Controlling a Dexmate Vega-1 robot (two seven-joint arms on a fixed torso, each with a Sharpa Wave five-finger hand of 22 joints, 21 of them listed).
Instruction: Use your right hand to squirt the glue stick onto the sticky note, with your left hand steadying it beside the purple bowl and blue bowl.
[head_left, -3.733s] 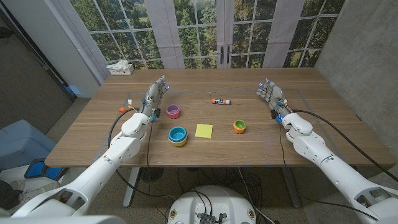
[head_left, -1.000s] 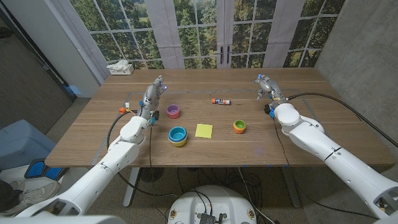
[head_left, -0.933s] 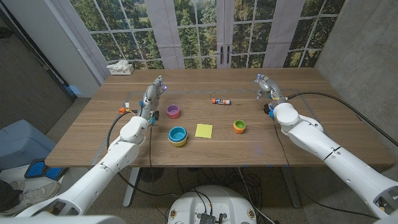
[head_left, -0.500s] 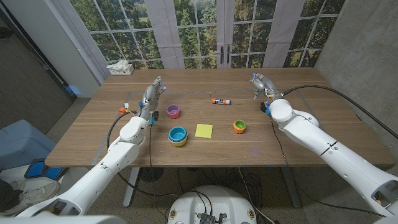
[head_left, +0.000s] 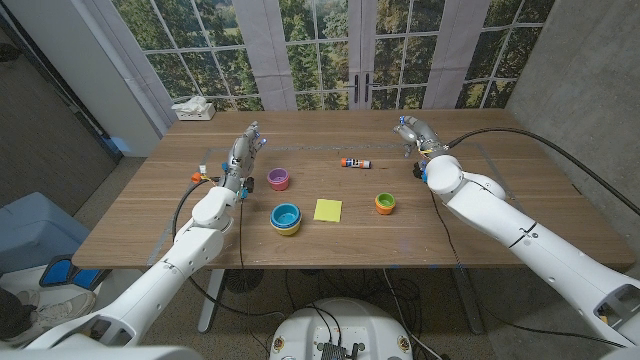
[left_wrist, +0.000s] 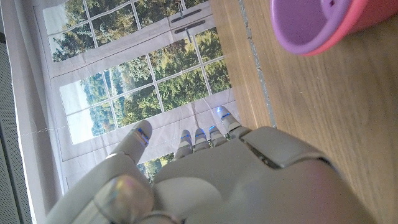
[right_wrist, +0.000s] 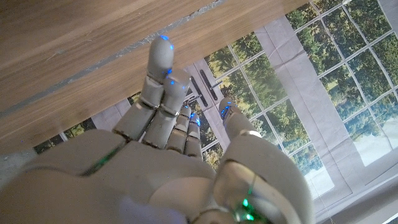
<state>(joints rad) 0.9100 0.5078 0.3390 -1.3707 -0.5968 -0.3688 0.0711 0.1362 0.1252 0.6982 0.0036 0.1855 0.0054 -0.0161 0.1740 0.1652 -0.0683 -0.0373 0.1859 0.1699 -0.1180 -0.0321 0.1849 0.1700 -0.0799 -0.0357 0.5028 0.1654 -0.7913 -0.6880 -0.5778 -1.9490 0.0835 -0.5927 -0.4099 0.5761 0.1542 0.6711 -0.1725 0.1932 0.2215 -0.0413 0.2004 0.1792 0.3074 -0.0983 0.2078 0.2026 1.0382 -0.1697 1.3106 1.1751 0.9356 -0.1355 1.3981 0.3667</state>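
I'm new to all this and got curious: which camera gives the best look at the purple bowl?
The head view: the whole purple bowl sits on the table beyond the blue bowl. The left wrist view catches just part of its rim up close; the right wrist view looks along the right hand instead.

On my wooden table (head_left: 520, 190) an orange bowl with a green rim (head_left: 385, 203) sits near the middle. A white tissue box (head_left: 193, 109) rests at its far corner, before the windowed doors (head_left: 362, 50).
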